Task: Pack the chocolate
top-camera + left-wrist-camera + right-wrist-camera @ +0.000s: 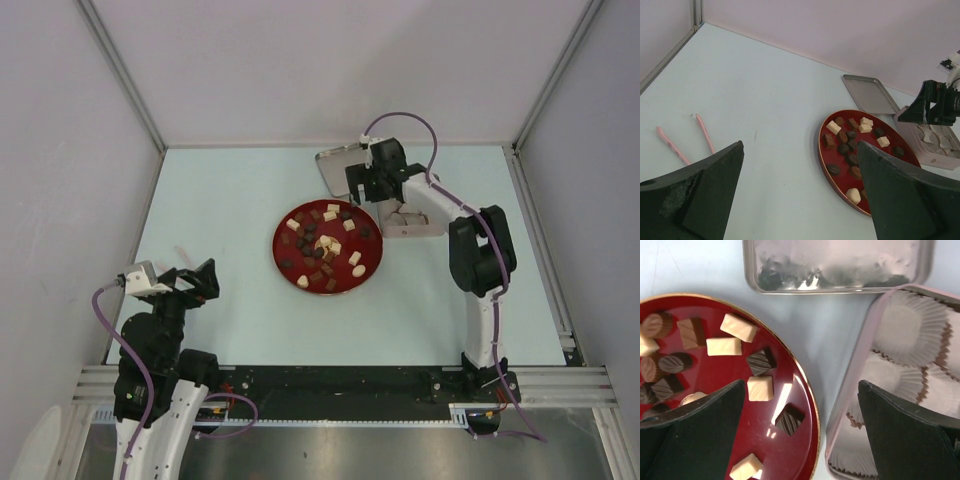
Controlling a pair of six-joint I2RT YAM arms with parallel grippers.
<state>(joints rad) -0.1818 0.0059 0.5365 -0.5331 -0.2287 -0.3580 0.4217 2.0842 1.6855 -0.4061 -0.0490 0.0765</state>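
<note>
The chocolate lies loose on a round red plate in the middle of the table: several dark brown, reddish-brown and cream pieces. My right gripper hangs open over the plate's far right edge, beside the pink box. In the right wrist view its jaws straddle the gap between the plate and the box, above a cream cube and a dark one. My left gripper is open and holds nothing, well left of the plate.
The box holds white paper cups, and those in view hold nothing. Its metal lid lies flat behind the plate. Thin pink tongs lie on the table at the left, near my left gripper. Walls enclose the table on three sides.
</note>
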